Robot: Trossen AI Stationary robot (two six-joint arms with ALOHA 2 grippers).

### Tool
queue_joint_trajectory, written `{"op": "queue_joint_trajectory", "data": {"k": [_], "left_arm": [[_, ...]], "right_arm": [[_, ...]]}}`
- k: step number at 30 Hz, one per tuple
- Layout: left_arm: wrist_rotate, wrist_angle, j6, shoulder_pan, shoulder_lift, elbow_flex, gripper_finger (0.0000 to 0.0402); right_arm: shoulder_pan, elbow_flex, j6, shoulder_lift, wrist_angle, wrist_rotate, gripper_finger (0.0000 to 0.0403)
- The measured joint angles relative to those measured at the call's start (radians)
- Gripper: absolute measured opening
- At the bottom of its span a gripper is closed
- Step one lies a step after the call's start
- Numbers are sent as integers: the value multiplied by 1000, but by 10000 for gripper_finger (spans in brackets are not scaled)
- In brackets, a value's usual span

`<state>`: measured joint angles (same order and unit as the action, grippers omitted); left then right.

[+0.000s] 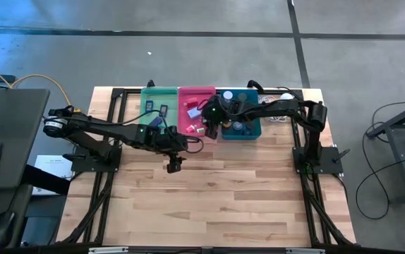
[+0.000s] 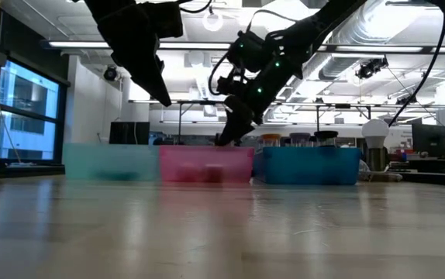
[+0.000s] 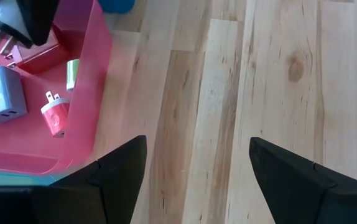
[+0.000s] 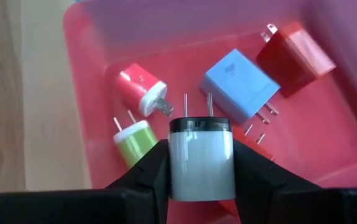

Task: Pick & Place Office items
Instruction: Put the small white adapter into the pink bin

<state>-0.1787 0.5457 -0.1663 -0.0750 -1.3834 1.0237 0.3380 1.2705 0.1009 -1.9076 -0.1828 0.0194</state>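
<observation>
Chargers of several colours are seen gathered in the pink bin (image 4: 91,37) at the far edge of the table (image 1: 224,204), with one more on the way. A white wall plug with a black rim (image 4: 201,158) is clamped between the fingers of the right gripper (image 4: 201,171), which are closed part-way on its flat sides, prongs pointing ahead. It is held above the bin's floor, over a lime-green plug (image 4: 134,142), a red-and-white plug (image 4: 140,88), a pale blue charger (image 4: 239,85) and a dark red charger (image 4: 295,56).

Such plugs are judged light, rigid and smooth-sided; a grip across the body's broad faces, clear of the metal prongs, appears soundest, since glossy plastic could slip under a light pinch.

From above, the right arm is seen stretched from its base across the teal bin (image 1: 253,131), wrist bent down over the pink bin. The left gripper (image 3: 197,174) is held wide apart and empty above bare wood just beside the pink bin's near wall, its arm reaching in past the green bin (image 1: 149,95).
</observation>
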Motion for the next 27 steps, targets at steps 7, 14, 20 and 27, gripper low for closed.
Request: {"op": "queue_joint_trajectory", "data": {"k": [7, 14, 20, 27], "left_arm": [[8, -1, -10, -13, 0, 0, 276], [8, 0, -10, -41, 0, 0, 276], [8, 3, -10, -68, 0, 0, 276], [8, 10, -14, -98, 0, 0, 276]], "right_arm": [[4, -3, -27, -27, -29, 2, 117], [5, -1, -78, -34, -26, -24, 117], [5, -1, -100, -37, -20, -3, 201], [-1, -1, -100, -44, 14, 17, 266]]}}
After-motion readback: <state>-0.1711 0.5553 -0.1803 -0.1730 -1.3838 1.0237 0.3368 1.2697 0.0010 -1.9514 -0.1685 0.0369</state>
